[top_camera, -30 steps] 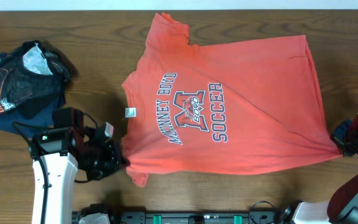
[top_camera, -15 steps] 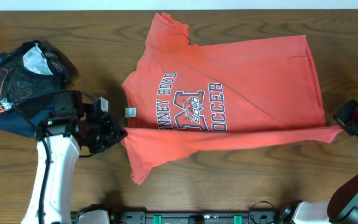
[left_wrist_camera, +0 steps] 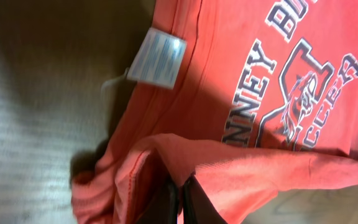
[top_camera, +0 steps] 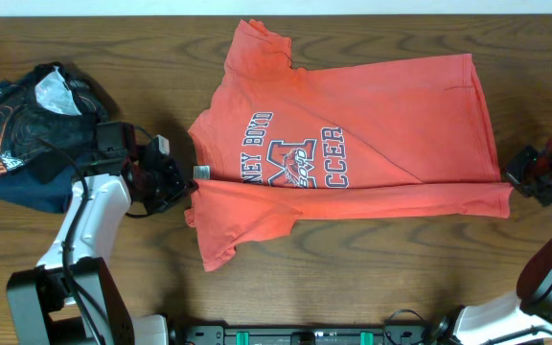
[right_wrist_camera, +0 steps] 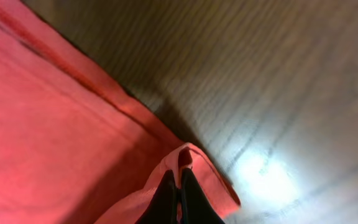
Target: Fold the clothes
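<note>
The red-orange T-shirt (top_camera: 372, 105) lies across the centre and right of the overhead frame. Its lower band is folded up over the lettering (top_camera: 295, 158), and the band's upper edge runs straight between both grippers. The left gripper (top_camera: 185, 187), centre left, is pinched on the shirt's edge just below the collar label (top_camera: 200, 172). The right gripper (top_camera: 516, 177), at the right edge, is pinched on the hem corner. Bare table (top_camera: 372, 278) lies open below the fold. A dark garment pile (top_camera: 27, 125) sits upper left, apart from the shirt and beside the left arm (top_camera: 84, 230).
</note>
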